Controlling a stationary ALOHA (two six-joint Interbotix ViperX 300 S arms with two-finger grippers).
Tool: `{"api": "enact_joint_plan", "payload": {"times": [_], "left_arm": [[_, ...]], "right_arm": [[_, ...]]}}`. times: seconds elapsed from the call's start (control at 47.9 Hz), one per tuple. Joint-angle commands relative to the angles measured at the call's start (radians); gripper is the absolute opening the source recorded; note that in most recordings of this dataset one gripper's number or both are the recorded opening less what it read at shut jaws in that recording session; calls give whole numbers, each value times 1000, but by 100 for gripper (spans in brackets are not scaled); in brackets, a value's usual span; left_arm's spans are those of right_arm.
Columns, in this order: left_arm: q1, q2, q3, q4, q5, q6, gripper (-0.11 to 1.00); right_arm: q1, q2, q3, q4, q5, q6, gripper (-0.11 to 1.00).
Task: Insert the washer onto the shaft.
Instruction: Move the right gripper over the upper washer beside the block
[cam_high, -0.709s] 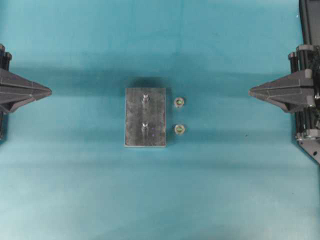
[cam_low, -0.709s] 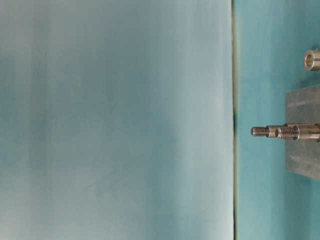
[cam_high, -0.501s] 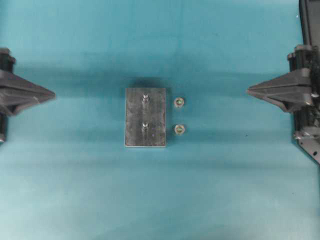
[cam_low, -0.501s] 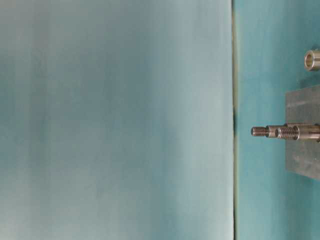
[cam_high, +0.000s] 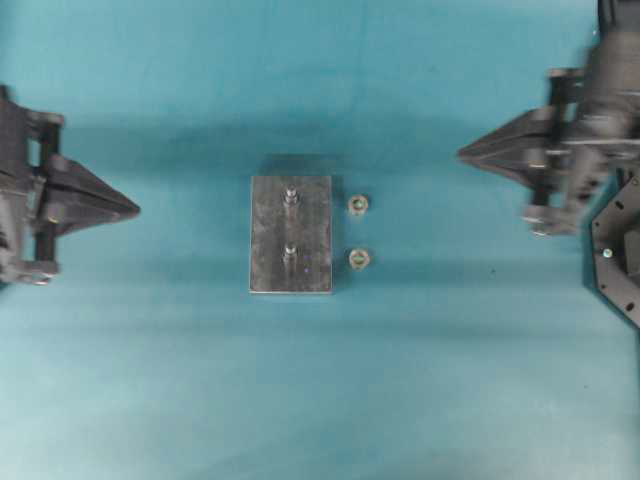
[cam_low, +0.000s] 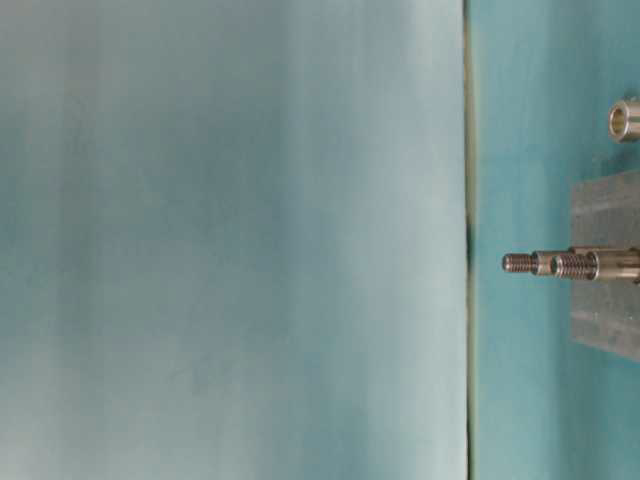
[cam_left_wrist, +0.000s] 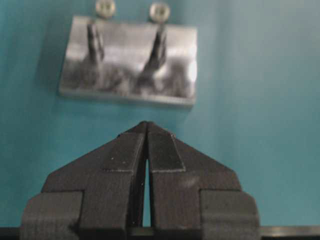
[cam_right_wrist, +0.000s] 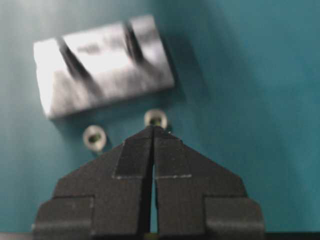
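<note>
A grey metal block (cam_high: 290, 248) lies mid-table with two upright threaded shafts, one at the far side (cam_high: 290, 197) and one nearer (cam_high: 289, 252). Two small metal washers lie flat on the cloth just right of the block, one (cam_high: 358, 205) beside each shaft, the other (cam_high: 359, 259) below it. My left gripper (cam_high: 135, 209) is shut and empty, well left of the block. My right gripper (cam_high: 462, 155) is shut and empty, to the right of the washers and apart from them. In the right wrist view the closed tips (cam_right_wrist: 152, 128) point at one washer (cam_right_wrist: 156, 118).
The teal cloth (cam_high: 320, 400) covers the whole table. The right arm's dark base plate (cam_high: 620, 255) sits at the right edge. In the table-level view the shafts (cam_low: 550, 263) stand on the block, with one washer (cam_low: 625, 119) beside it.
Both arms have moved in toward the block. The right gripper also shifted toward the far side of the table. Block and washers stay put.
</note>
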Motion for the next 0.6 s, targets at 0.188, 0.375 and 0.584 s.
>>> {"api": "enact_joint_plan", "payload": {"times": [0.188,0.375,0.584], "left_arm": [[-2,77,-49,5,124,20,0],[2,74,-54,5,133,32,0],[0,91,-66,5,127,64,0]], "right_arm": [[-3,216,-179,-23,224,-37,1],[-3,331,-249,-34,250,-106,1],[-3,451,-307,-34,253,-147,3]]}}
